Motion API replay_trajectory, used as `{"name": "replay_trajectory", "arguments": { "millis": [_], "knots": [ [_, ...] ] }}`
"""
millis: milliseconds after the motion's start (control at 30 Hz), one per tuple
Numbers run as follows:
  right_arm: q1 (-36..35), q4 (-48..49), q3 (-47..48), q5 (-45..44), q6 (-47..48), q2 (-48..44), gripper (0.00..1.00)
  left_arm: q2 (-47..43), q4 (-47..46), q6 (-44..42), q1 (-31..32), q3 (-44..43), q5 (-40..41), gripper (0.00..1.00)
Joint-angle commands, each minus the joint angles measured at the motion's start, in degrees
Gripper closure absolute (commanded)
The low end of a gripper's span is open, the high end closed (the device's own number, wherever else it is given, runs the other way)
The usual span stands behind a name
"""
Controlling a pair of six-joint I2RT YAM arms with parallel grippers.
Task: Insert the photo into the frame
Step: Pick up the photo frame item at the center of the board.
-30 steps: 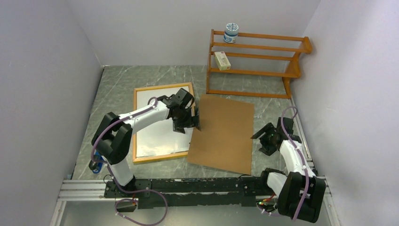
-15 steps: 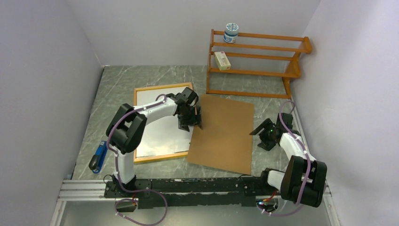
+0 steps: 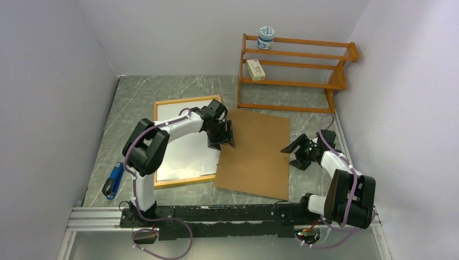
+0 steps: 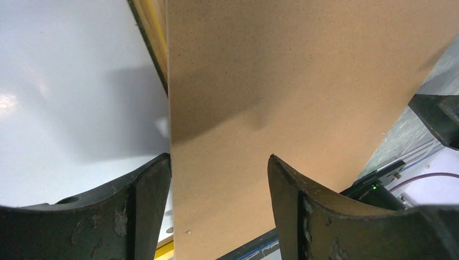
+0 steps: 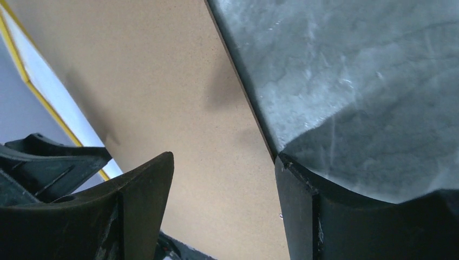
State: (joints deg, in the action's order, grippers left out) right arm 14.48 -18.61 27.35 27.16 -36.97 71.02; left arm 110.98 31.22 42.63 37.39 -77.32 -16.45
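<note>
What worried me most was the flat brown cardboard backing board (image 3: 257, 154). Its left edge rode up over the right rail of the thin rectangular picture frame (image 3: 155, 146), which lay with its light wood side up. If the two arms raised that board unevenly, I judged it could tip or skid and scrape across the sheet in the frame. That sheet was a large white rectangle (image 3: 184, 146), which I took for the photo lying face down. A finger closing at that overlap might also have snagged the photo and pulled it out of square. On the far side the board sat flush on the grey marbled table (image 3: 141, 92), so a pinch there looked likely to slip off.

The left arm reached forward across the frame, elbow bent and wrist turned down. The left gripper (image 3: 223, 140) was poised at the board's left edge with its jaws apart and nothing clamped. One finger (image 4: 146, 184) was over the white sheet and the other over cardboard. The right arm was folded low and angled inward. The right gripper (image 3: 292, 151) was likewise spread and holding nothing, straddling the board's right edge above board and bare table. The orange-brown wooden shelf rack (image 3: 295, 70) stood at the back, right beside the board's back edge.
</note>
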Motion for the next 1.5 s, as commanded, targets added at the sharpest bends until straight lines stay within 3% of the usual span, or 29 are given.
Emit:
{"name": "replay_trajectory", "arguments": {
  "millis": [0, 133, 333, 900, 1067, 1133, 1367, 1467],
  "knots": [
    [-1.1, 0.7, -4.0, 3.4, 1.7, 4.2, 0.27, -0.2, -1.2, 0.0, 0.1, 0.1, -1.9, 0.31],
    [-1.3, 1.3, -4.6, 4.1, 1.4, 3.8, 0.27, -2.0, -3.4, 0.9, -0.3, 1.3, -5.2, 0.35],
    [-1.4, 1.0, -4.8, 4.1, 1.1, 2.9, 0.27, -5.7, -7.8, 3.6, -0.9, 3.5, -11.8, 0.51],
    [-2.0, 0.2, -4.6, 1.5, 0.2, 1.1, 0.28, -10.6, -14.6, 6.2, -2.8, 5.4, -23.0, 0.55],
    [-2.1, -0.3, -4.6, 0.8, 0.7, 0.4, 0.29, -9.8, -20.6, 9.3, -2.8, 7.2, -28.2, 0.65],
    [-2.1, -0.5, -4.7, 0.1, 0.9, 0.0, 0.29, -9.9, -20.3, 9.5, -2.9, 6.8, -28.2, 0.71],
    [-2.2, -1.2, -4.4, -1.5, 1.0, -0.7, 0.31, -11.0, -21.8, 11.9, -3.5, 7.5, -28.1, 0.73],
    [-2.4, -1.8, -4.1, -2.2, 1.0, -1.4, 0.31, -11.8, -17.5, 9.3, -3.5, 6.1, -24.9, 0.79]
  ]
}}
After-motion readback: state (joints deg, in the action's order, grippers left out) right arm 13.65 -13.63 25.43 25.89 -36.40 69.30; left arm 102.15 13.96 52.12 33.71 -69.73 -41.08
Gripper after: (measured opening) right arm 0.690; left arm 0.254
